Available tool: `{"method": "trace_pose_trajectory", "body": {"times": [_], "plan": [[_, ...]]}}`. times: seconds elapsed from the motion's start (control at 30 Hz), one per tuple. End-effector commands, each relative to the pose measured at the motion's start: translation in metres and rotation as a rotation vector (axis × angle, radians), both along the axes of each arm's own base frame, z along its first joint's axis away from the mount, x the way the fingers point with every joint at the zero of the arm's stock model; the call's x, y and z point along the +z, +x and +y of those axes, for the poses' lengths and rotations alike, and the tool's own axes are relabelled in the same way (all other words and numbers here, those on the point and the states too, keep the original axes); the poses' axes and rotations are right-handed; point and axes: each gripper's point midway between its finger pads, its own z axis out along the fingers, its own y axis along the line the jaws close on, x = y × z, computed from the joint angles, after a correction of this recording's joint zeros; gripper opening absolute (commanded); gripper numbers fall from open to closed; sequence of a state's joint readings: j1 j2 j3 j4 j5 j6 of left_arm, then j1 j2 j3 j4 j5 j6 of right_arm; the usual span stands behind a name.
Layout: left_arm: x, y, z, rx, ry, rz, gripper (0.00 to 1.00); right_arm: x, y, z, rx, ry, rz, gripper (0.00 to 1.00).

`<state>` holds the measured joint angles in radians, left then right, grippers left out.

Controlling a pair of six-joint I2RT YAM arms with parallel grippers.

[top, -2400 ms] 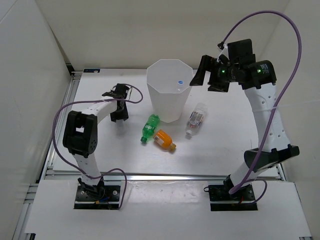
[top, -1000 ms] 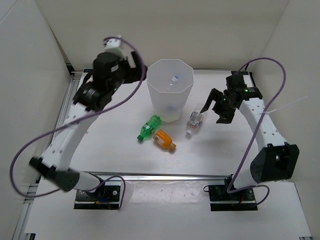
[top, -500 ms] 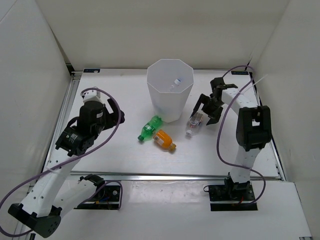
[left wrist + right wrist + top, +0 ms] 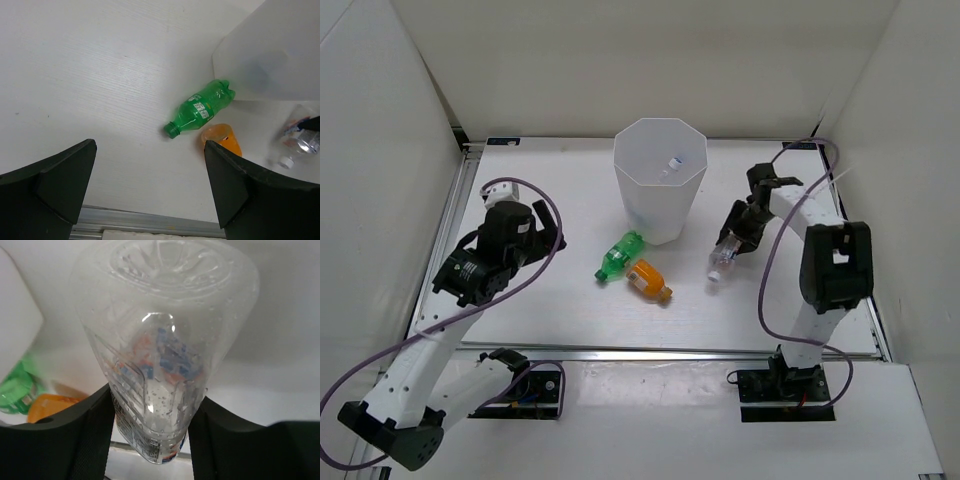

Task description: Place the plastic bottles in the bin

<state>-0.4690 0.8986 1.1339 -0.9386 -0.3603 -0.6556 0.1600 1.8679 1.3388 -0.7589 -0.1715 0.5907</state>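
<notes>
One clear bottle [image 4: 724, 256] in right pincer [image 4: 736, 236]

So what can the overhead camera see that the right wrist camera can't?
Only the overhead view shows the bin's open rim, the left arm and the whole table. Only the right wrist view shows the clear bottle's ribbed base, droplets and blurred red-blue label up close. Both show that bottle gripped by the right end effector, plus the green bottle and orange bottle lying on the table.
</notes>
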Motion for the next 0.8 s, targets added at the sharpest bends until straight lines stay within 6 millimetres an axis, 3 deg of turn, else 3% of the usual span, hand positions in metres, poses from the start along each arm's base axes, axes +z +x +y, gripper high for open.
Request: {"method": "trace_pose_trajectory", "body": {"times": [0.0,0.03,0.17,0.2,0.23,0.3,0.33,0.37,0.43,0.47,0.5,0.6,0.63,0.67,0.73,0.77], "plan": [[-0.010,0.001,0.005,0.025,0.028,0.023,1.00,0.052,-0.007,-0.024,-0.033,-0.052,-0.122,0.28],[-0.011,0.003,0.004,0.018,0.036,0.022,1.00,0.087,-0.008,-0.024,-0.037,-0.037,-0.227,0.28],[-0.024,0.007,0.004,0.014,0.071,0.064,1.00,0.192,0.002,-0.018,-0.061,0.059,-0.525,0.32],[-0.029,0.012,0.001,-0.006,0.086,0.073,1.00,0.233,0.011,-0.012,-0.047,0.098,-0.623,0.32],[-0.031,0.013,-0.006,-0.038,0.076,0.080,1.00,0.257,0.013,-0.007,-0.030,0.131,-0.678,0.32],[-0.042,0.016,-0.015,-0.090,0.081,0.103,1.00,0.285,0.024,0.010,-0.002,0.198,-0.714,0.32],[-0.050,0.021,-0.020,-0.127,0.095,0.111,1.00,0.323,0.028,0.017,0.022,0.227,-0.797,0.32],[-0.053,0.022,-0.027,-0.154,0.076,0.122,1.00,0.337,0.033,0.025,0.045,0.247,-0.825,0.32],[-0.066,0.027,-0.032,-0.169,0.088,0.156,1.00,0.344,0.050,0.047,0.084,0.261,-0.831,0.32],[-0.070,0.028,-0.033,-0.169,0.093,0.168,1.00,0.371,0.051,0.057,0.110,0.284,-0.894,0.32],[-0.072,0.031,-0.034,-0.169,0.095,0.171,1.00,0.363,0.067,0.067,0.114,0.291,-0.871,0.32],[-0.079,0.037,-0.037,-0.175,0.107,0.184,1.00,0.371,0.088,0.091,0.141,0.315,-0.901,0.43],[-0.079,0.037,-0.036,-0.183,0.116,0.183,1.00,0.369,0.094,0.093,0.134,0.320,-0.894,0.49],[-0.080,0.040,-0.038,-0.183,0.116,0.182,1.00,0.358,0.103,0.102,0.144,0.323,-0.880,0.62],[-0.085,0.043,-0.040,-0.197,0.118,0.183,1.00,0.351,0.106,0.112,0.148,0.352,-0.854,0.77],[-0.086,0.042,-0.042,-0.215,0.119,0.185,1.00,0.351,0.104,0.113,0.154,0.359,-0.851,0.89]]}}
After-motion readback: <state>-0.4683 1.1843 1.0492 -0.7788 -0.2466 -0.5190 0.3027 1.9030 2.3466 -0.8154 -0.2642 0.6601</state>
